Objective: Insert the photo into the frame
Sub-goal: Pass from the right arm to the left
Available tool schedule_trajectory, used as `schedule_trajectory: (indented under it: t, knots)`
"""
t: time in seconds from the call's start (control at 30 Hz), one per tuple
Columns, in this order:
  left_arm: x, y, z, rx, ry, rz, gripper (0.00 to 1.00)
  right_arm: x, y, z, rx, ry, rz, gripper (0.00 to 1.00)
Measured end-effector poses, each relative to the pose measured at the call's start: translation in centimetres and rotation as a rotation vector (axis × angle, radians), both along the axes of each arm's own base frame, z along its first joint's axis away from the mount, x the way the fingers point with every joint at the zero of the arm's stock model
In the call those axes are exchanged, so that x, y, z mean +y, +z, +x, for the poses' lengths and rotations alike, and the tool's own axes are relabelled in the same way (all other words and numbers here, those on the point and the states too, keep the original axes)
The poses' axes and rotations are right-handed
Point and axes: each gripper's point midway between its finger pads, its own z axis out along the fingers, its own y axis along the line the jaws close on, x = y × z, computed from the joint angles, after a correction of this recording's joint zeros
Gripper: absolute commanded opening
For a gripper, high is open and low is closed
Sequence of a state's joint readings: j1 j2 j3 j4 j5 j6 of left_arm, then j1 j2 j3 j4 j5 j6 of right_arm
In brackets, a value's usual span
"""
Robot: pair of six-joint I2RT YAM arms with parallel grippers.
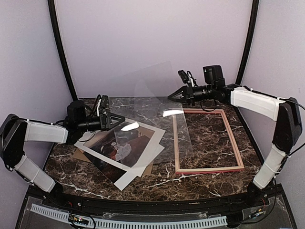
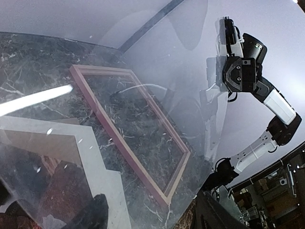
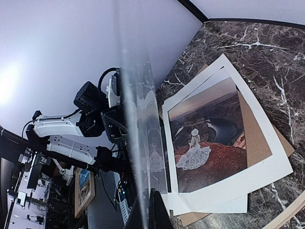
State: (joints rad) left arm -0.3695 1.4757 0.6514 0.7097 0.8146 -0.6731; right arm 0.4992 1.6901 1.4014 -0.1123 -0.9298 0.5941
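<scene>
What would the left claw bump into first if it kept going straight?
Probably the clear sheet, which fills the view right ahead of the left claw and is held up by the right claw. Whether they already touch is unclear.

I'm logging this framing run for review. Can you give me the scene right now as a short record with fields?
clear sheet: lifted off the table, tilted, between both arms
right end effector: shut on the sheet's right edge
left end effector: fingers apart at the sheet's left edge
frame: flat on the table, right side, nothing inside
photo: face up, left side, under the white mat
cardboard: bottom of the left pile
status: photo not yet in frame
</scene>
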Motion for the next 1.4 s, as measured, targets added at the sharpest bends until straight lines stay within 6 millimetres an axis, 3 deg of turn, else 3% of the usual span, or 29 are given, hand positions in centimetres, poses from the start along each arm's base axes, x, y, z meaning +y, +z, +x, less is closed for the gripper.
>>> schedule_trajectory:
  t: [0.27, 0.6, 0.83, 0.9, 1.13, 1.27, 1.33, 1.4]
  knots:
    - [0.0, 0.5, -0.3, -0.013, -0.01, -0.006, 0.39, -1.2, -2.0, 0.9, 0.003, -0.043, -0.039, 0.0]
    - [-0.1, 0.5, -0.4, -0.008, -0.02, -0.008, 0.23, -2.0, -3.5, 1.4, 0.009, -0.071, -0.068, 0.0]
    - [-0.2, 0.4, -0.7, -0.002, -0.034, -0.006, 0.0, -2.2, -4.3, 1.4, 0.021, -0.079, -0.079, 0.0]
    - [-0.2, 0.4, -0.7, 0.001, -0.036, -0.005, 0.0, -2.3, -4.6, 1.4, 0.027, -0.08, -0.083, 0.06]
    - [-0.2, 0.8, -0.5, 0.034, -0.037, 0.021, 0.0, -2.6, -6.1, 1.3, 0.043, -0.098, -0.114, 0.44]
    - [0.0, 2.5, -0.8, 0.024, -0.034, 0.051, 0.0, -3.3, -7.5, 1.6, 0.043, -0.131, -0.177, 0.58]
    - [0.2, 3.8, -1.1, 0.008, -0.034, 0.066, 0.0, -3.7, -8.6, 1.6, 0.045, -0.154, -0.216, 0.72]
    - [0.4, 5.2, -1.3, -0.014, -0.031, 0.079, 0.0, -4.5, -10.1, 1.3, 0.054, -0.176, -0.27, 0.79]
